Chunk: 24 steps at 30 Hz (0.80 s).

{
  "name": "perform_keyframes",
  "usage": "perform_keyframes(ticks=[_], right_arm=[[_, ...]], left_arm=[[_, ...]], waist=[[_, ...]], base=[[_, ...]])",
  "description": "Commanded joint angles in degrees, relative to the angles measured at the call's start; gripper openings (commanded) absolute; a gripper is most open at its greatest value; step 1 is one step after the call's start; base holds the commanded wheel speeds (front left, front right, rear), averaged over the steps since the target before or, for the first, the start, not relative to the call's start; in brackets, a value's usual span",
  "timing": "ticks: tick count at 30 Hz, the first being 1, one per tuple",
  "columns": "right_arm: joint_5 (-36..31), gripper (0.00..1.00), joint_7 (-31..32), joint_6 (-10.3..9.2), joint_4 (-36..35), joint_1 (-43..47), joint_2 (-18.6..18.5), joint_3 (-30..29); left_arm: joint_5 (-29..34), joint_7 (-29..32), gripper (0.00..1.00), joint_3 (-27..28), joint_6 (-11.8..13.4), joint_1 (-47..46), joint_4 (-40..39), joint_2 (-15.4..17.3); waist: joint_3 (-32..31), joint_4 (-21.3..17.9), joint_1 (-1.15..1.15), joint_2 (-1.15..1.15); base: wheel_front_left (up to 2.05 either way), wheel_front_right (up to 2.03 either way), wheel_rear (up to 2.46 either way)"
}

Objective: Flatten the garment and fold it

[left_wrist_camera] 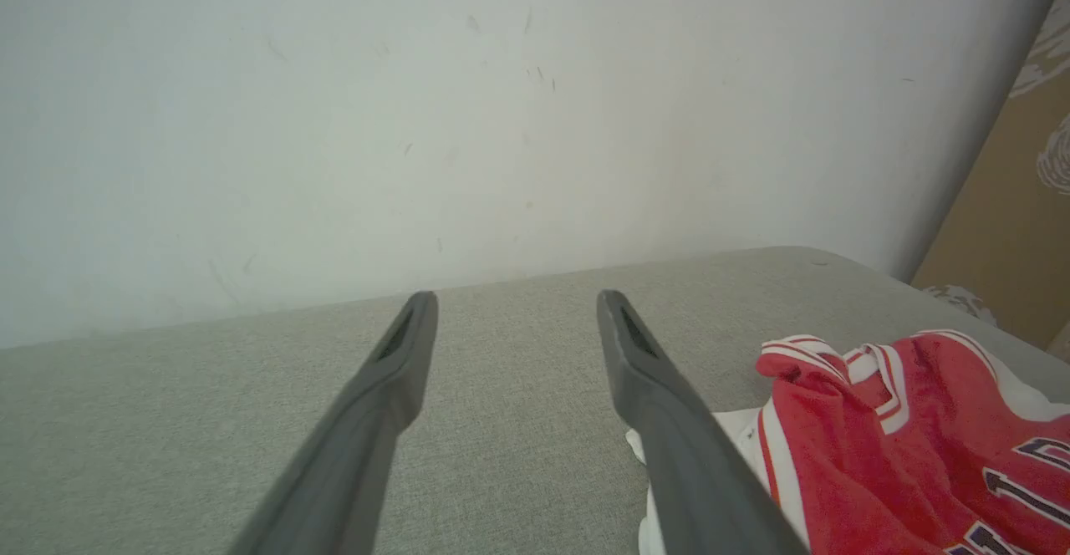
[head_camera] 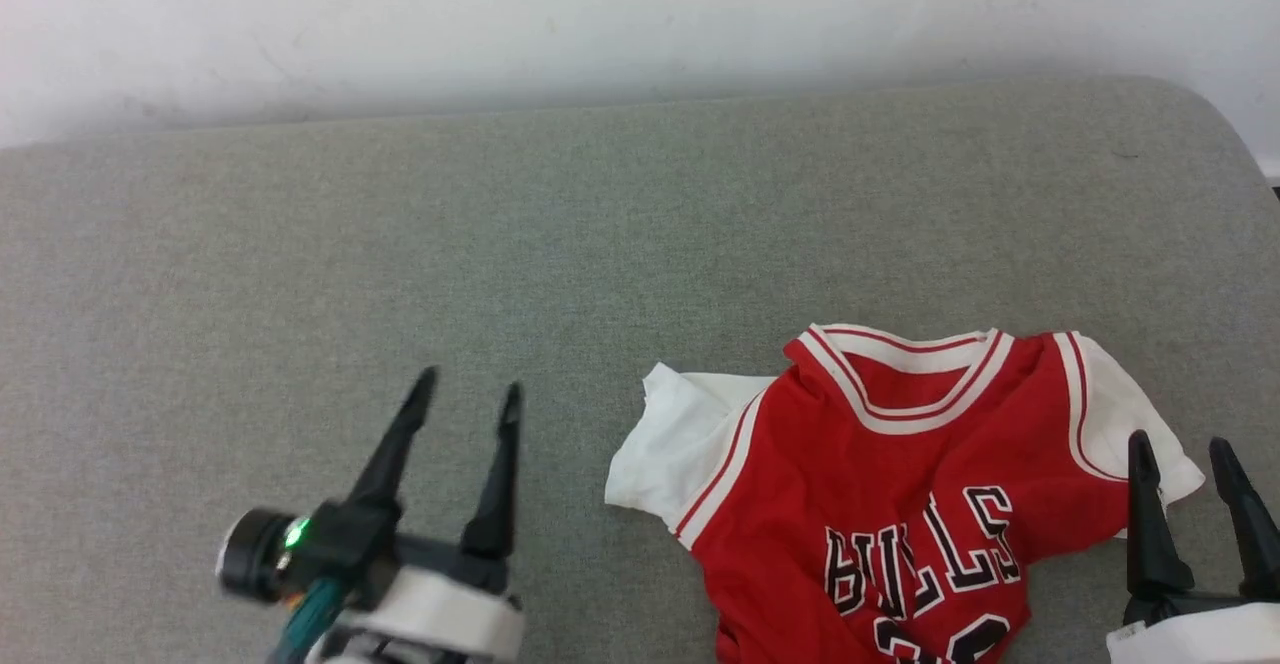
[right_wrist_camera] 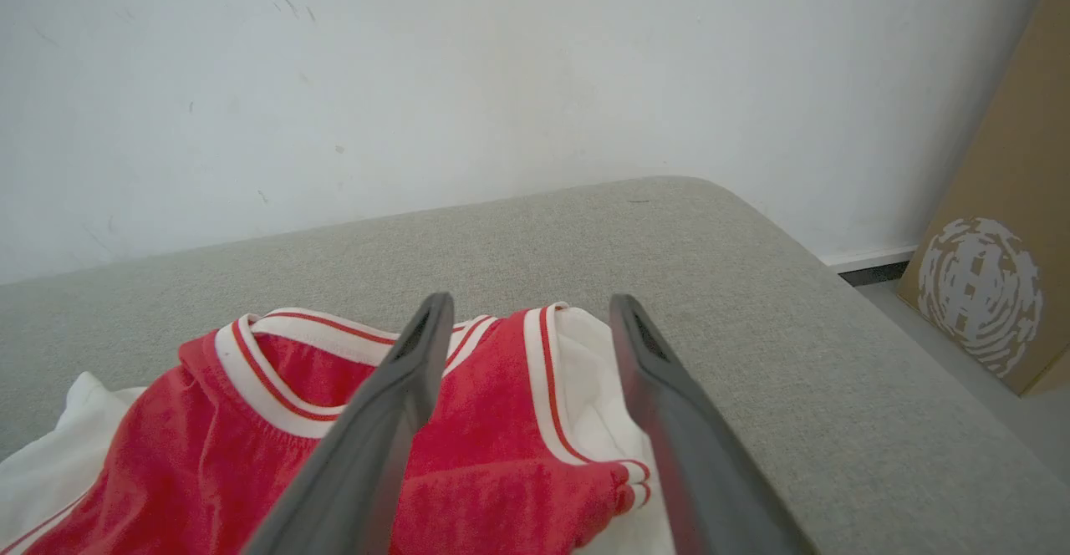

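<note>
left arm [head_camera: 430,616]: jaws spread, empty; right arm [head_camera: 1195,636]: jaws spread, empty

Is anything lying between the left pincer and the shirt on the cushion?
Nothing visible. Bare grey cushion lies between the open left pincer and the shirt. The right pincer, also open, is at the shirt's other side.
</note>
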Motion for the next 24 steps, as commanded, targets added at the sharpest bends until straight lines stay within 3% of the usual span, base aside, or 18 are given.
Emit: perform_keyframes(ticks=[1, 6, 15, 24], right_arm=[[0.0, 1.00, -0.5, -0.03, 0.4, -1.2, 0.2, 0.1], [0.1, 1.00, -0.9, -0.03, 1.3, -2.9, 0.2, 0.4], [0.2, 1.00, -1.0, -0.03, 2.1, -4.9, 0.2, 1.2], [0.4, 1.00, -1.2, -0.03, 3.3, -6.0, 0.2, 1.6]], left_arm=[[0.7, 2.1, 1.00, -1.4, -0.8, -3.1, 1.3, 0.7], [1.1, 15.0, 1.00, -7.5, -2.4, -11.8, 6.3, 2.4], [-4.7, 35.7, 1.00, -14.7, -2.9, -21.7, 11.5, 2.0], [-8.7, 44.1, 1.00, -19.2, -3.0, -24.1, 12.6, 4.5]], waist=[[0.7, 0.2, 0.00, 0.00], [2.7, 0.8, 0.00, 0.00], [7.6, 0.3, 0.00, 0.00], [10.4, -1.2, 0.00, 0.00]], base=[[0.00, 0.00, 0.00], [0.00, 0.00, 0.00], [0.00, 0.00, 0.00], [0.00, 0.00, 0.00]])
